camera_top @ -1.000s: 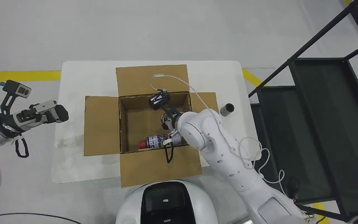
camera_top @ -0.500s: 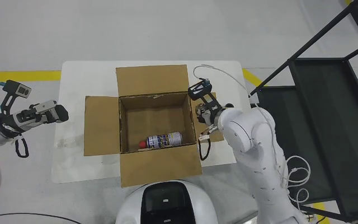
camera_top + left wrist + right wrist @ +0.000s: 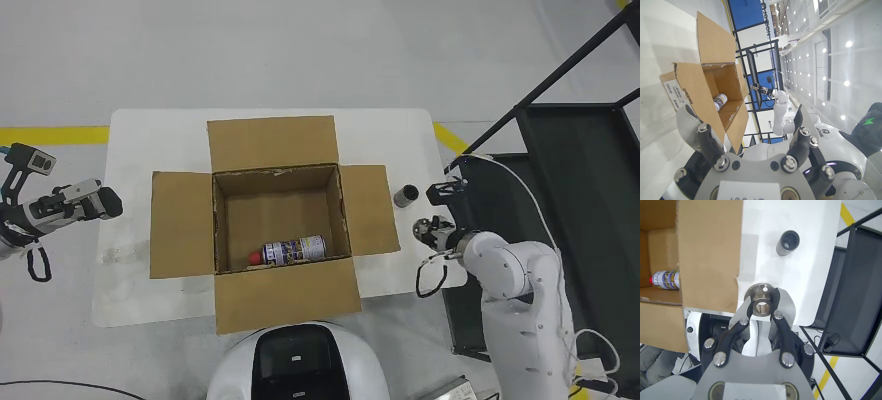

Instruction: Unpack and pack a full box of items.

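Observation:
An open cardboard box (image 3: 180, 225) sits in the middle of the white table (image 3: 130, 290), its flaps spread out. A spray can (image 3: 290, 250) with a red cap lies on its side inside, near the front wall; the spray can (image 3: 666, 279) also shows past the box flap (image 3: 710, 255) in the right wrist view. My right gripper (image 3: 762, 305) is shut on a flanged metal bushing (image 3: 762, 307), held over the table's right front corner; the right gripper (image 3: 432, 230) hangs right of the box. My left gripper (image 3: 744, 121) is open and empty, off the table's left side.
A dark metal sleeve (image 3: 405, 194) stands on the table right of the box; the sleeve (image 3: 788, 243) lies just beyond the held bushing. A black metal rack (image 3: 560, 200) stands close to the table's right edge.
My right arm has come out of the box with the bushing and swung right, past the right flap to the table's right front corner. The left arm has kept still.

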{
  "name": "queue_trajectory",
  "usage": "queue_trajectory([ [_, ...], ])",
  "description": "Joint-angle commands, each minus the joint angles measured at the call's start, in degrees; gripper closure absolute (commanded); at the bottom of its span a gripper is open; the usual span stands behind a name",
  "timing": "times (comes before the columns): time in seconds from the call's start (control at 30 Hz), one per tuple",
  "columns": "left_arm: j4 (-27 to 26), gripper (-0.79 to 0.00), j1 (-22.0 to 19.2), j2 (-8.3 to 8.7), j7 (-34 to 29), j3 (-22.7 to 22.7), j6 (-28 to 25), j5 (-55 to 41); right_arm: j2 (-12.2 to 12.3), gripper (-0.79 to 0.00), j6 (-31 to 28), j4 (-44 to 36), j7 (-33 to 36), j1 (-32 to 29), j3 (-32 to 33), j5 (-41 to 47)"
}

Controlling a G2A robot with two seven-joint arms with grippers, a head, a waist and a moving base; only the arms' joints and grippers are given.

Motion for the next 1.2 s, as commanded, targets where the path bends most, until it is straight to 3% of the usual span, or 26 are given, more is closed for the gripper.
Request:
queue_trajectory([
  [0.0, 0.0, -0.785, 0.0, 0.00, 0.0, 0.0, 0.0, 0.0, 0.2, 0.000, -0.2, 3.1, -1.7, -0.2, 1.0, 0.8],
  [0.27, 0.0, -0.785, 0.0, 0.00, 0.0, 0.0, 0.0, 0.0, 0.7, 0.000, 0.2, 17.1, -7.7, 5.4, -2.2, -2.6],
  [0.57, 0.0, -0.785, 0.0, 0.00, 0.0, 0.0, 0.0, 0.0, 1.2, 0.000, 2.5, 28.9, -10.1, 13.5, -4.7, -6.0],
  [1.07, 0.0, -0.785, 0.0, 0.00, 0.0, 0.0, 0.0, 0.0, 1.8, 0.000, 6.0, 43.6, -15.6, 20.3, -5.9, -5.6],
  [1.1, 0.0, -0.785, 0.0, 0.00, 0.0, 0.0, 0.0, 0.0, 1.8, -0.034, 6.3, 44.2, -16.0, 20.6, -6.0, -5.4],
  [1.13, 0.0, -0.785, 0.0, 0.00, 0.0, 0.0, 0.0, 0.0, 1.8, -0.225, 6.7, 44.8, -16.1, 20.9, -6.0, -5.6],
  [1.17, 0.0, -0.785, 0.0, 0.00, 0.0, 0.0, 0.0, 0.0, 1.9, -0.351, 7.0, 45.4, -16.4, 21.3, -6.2, -5.7],
])
